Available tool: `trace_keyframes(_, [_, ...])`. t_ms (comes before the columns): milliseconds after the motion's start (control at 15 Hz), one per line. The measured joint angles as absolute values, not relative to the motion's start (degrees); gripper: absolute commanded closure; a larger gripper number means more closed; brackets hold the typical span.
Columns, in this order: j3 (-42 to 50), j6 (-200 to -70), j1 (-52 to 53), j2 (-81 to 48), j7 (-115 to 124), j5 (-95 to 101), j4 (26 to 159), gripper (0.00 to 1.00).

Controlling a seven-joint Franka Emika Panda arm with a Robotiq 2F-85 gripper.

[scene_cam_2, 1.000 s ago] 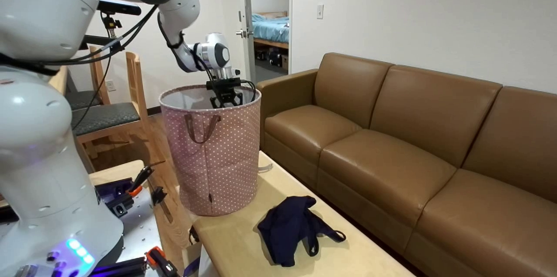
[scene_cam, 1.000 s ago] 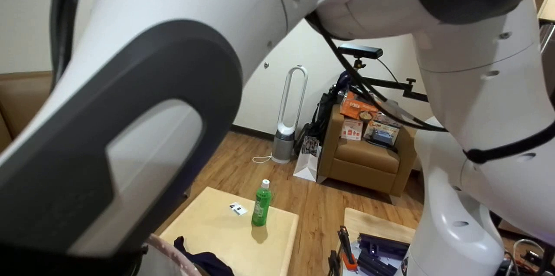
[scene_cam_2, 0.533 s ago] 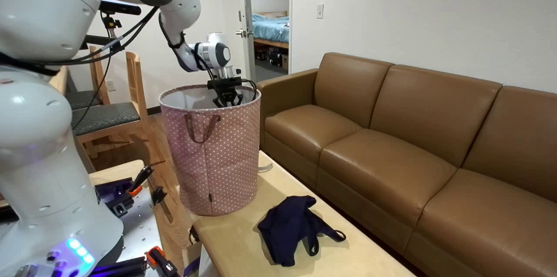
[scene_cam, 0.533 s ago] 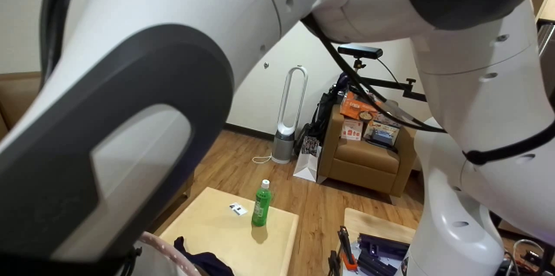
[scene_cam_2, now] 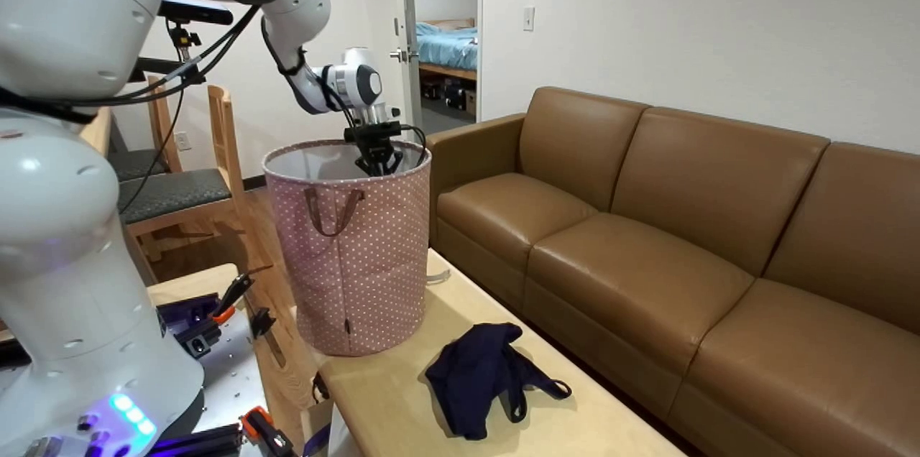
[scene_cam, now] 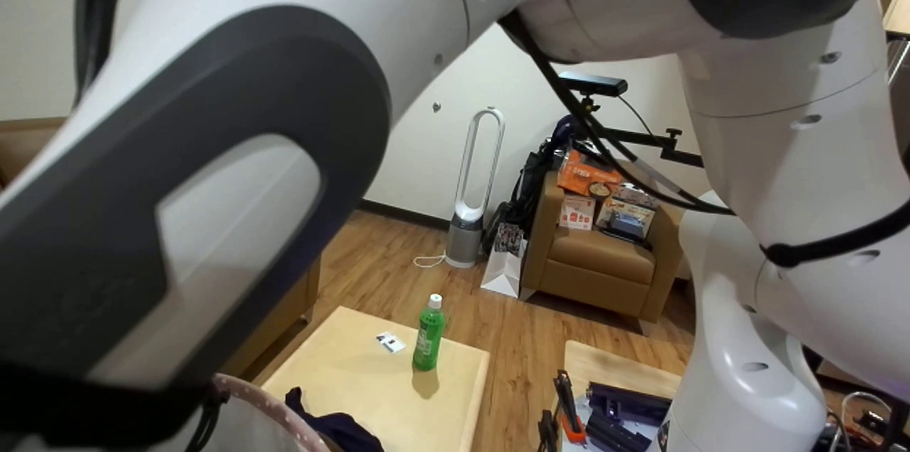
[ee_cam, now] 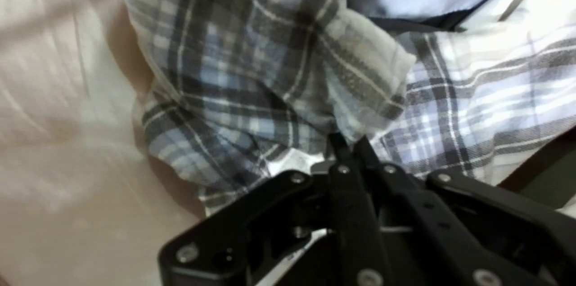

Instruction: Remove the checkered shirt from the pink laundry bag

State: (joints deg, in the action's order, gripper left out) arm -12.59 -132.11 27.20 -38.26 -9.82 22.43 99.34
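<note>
The markings on the green bottle (scene_cam: pixel 429 338), white card (scene_cam: pixel 391 342) and orange package (scene_cam: pixel 581 170) on the armchair (scene_cam: pixel 598 287) are too small for me to read from here.

In an exterior view, the pale table (scene_cam_2: pixel 582 435) carries the pink laundry bag (scene_cam_2: pixel 374 263), a navy garment (scene_cam_2: pixel 471 378) lying at the bag's four o'clock. A green bottle (scene_cam: pixel 428 340) stands at the garment's two o'clock in an exterior view, a small card (scene_cam: pixel 391 342) at the bottle's ten.

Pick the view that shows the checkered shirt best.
The wrist view: the checkered shirt spans much of the picture, its pattern clear, with the gripper shut on a fold. Both exterior views show none of it, though both show the pink laundry bag.
</note>
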Motion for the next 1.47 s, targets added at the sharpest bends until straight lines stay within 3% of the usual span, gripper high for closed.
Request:
trace_keyframes(467, [-12.6,-132.1,26.9,-33.3,-9.3,22.3,103.0,0.94])
trace_keyframes(1267, [-12.7,-124.5,26.1,-8.9,-2.9,22.4,117.3,0.95])
trace_keyframes(1333, [-12.9,-123.3,25.8,-7.0,-2.8,22.4,117.7,0.7])
trace_keyframes(1400, [-13.2,-122.0,25.5,-5.4,-2.8,22.4,118.0,0.69])
trace_keyframes(1467, [-13.4,-120.6,25.3,-4.1,-2.8,22.3,118.0,0.63])
